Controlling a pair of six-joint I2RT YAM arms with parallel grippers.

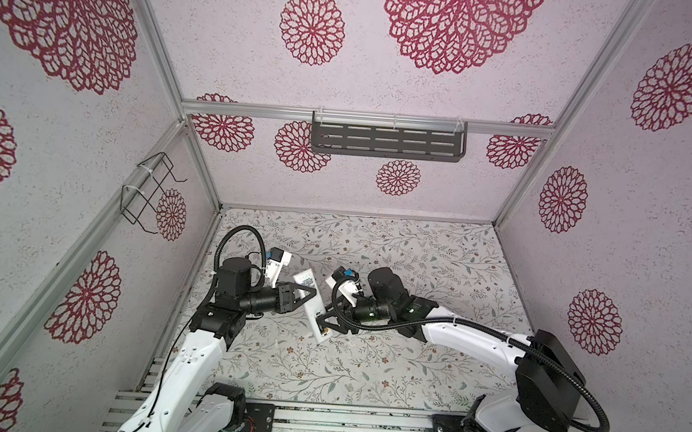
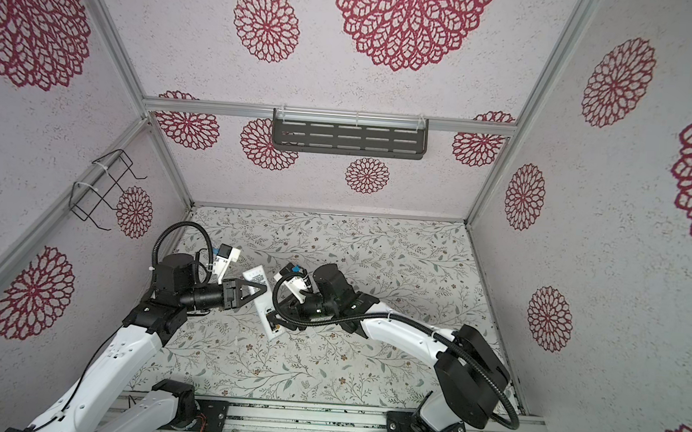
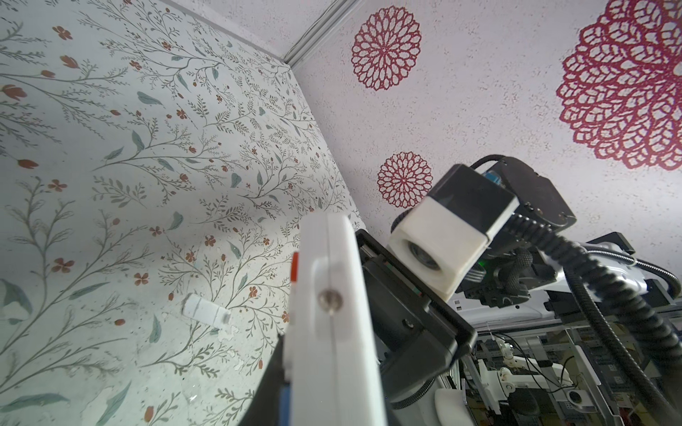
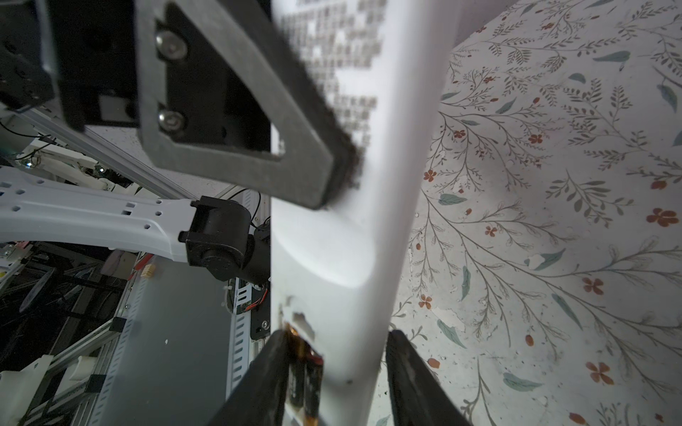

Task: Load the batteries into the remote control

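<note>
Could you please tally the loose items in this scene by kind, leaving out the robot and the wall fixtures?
remote control: 1
batteries: 2
small white loose piece: 1
Total: 4

One remote control [image 1: 305,283]; two batteries [image 4: 312,380]; one small white piece [image 3: 205,313]; two robot arms [image 1: 197,352] [image 1: 473,338]; one dark shelf [image 1: 387,138]; one wire rack [image 1: 148,192], left.
</note>
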